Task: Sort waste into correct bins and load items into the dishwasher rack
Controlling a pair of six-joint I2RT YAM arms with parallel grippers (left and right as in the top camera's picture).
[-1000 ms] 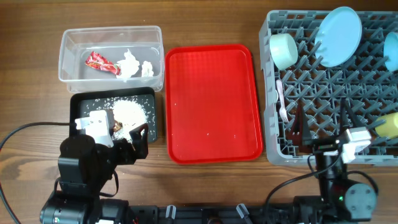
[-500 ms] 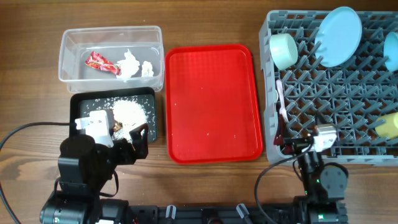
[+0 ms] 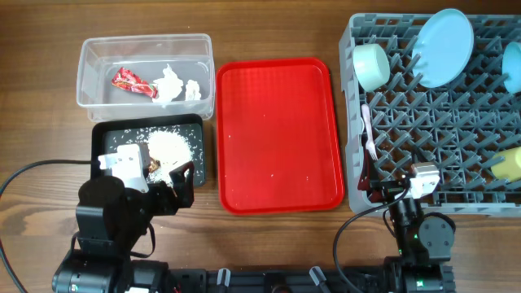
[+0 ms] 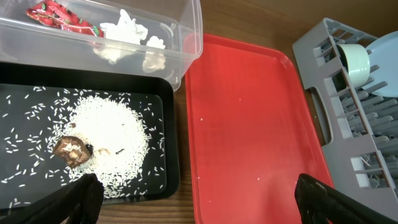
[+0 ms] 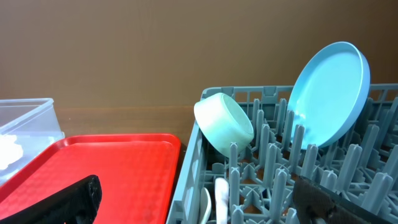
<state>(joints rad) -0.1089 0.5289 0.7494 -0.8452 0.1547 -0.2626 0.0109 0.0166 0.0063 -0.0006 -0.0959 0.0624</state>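
Matte black throughout. Left of the red tray (image 3: 279, 134), a bulky left arm (image 3: 114, 213) topped by a white block (image 3: 122, 161), black cable (image 3: 24, 175) curving off its side. Right of the tray, a slimmer right arm (image 3: 423, 232) with a smaller white cap (image 3: 425, 173) and thin lead (image 3: 350, 224). Blunt, dull black fingers (image 4: 78, 200).

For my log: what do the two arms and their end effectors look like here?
The left arm and right arm are both black, with chunky rounded joint housings. Each carries a white boxy block near the wrist. The end effector fingers are matte black and tapered. A thin black cable loops out from each base. No markings are legible.
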